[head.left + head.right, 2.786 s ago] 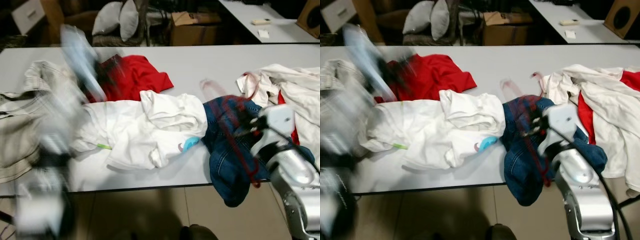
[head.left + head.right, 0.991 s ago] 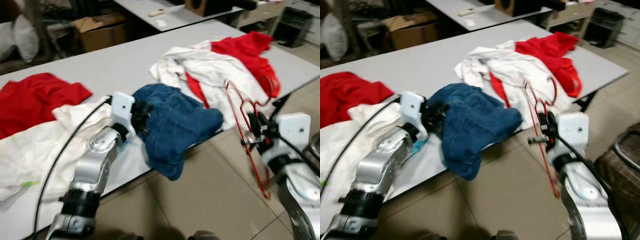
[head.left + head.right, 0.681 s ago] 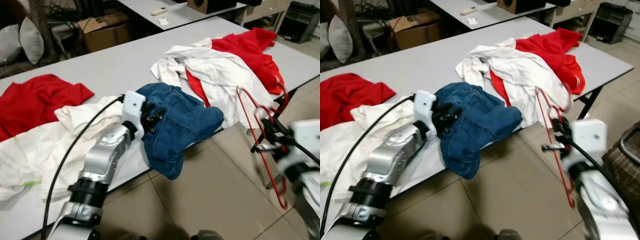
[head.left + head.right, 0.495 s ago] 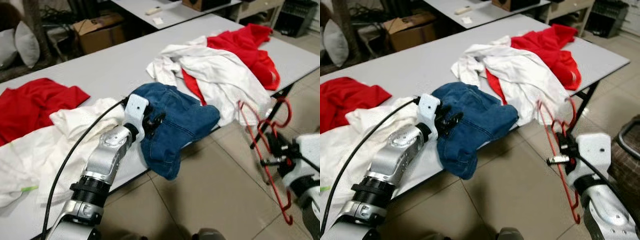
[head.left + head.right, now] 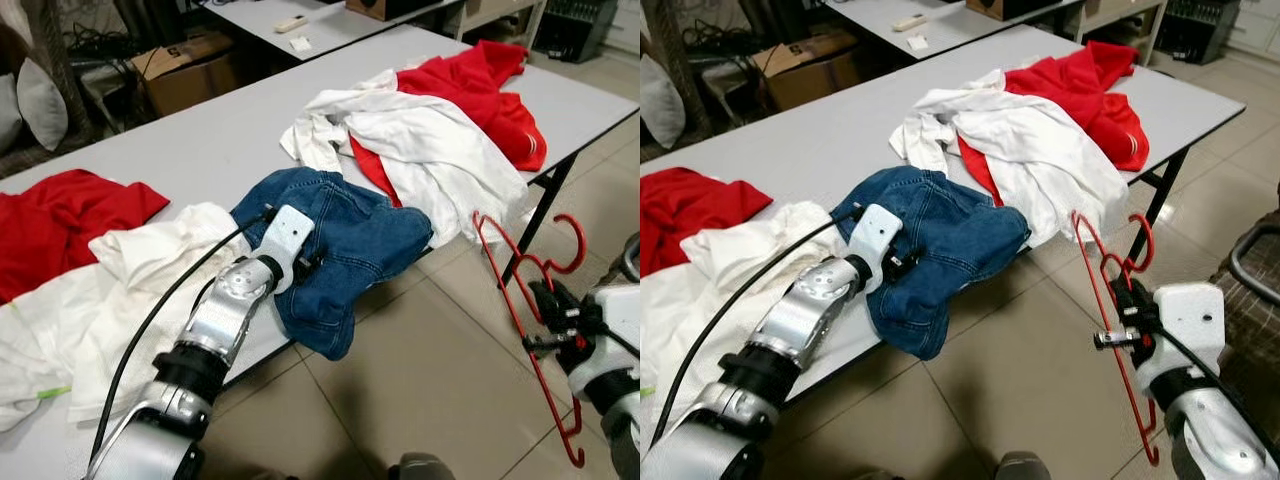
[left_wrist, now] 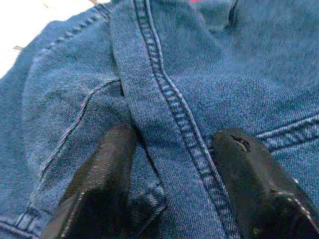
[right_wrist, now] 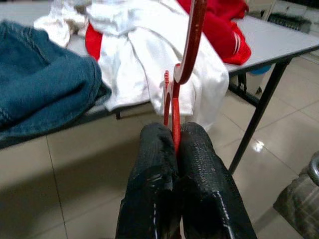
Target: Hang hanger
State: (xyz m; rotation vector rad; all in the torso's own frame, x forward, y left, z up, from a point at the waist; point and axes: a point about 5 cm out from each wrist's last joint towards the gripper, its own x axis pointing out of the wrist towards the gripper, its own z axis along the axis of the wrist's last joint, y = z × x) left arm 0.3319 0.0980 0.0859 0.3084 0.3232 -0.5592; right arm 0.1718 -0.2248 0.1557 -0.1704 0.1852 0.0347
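Hanger (image 5: 1108, 330): thin red wire, a curled hook at the top by the table's corner, and long straight sides running down to a point near the floor tiles; it is just beyond the table's edge, clear of the clothes, held out in front of me over the floor.
My right gripper (image 7: 174, 149): my two black fingers are pressed together on the hanger's red stem, just below where the hook curves up.
My left gripper (image 6: 172, 164): fingers spread, tips pushed into the blue jeans (image 5: 350, 240), a thick stitched seam lying between them; I can't quite tell whether the fabric is caught.
Jeans: bunched at the edge of the grey table (image 5: 200, 150), one end drooping over it.
Other clothes: white shirt (image 5: 120, 290) beside my left arm, a red-and-white heap (image 5: 440, 130) further right.
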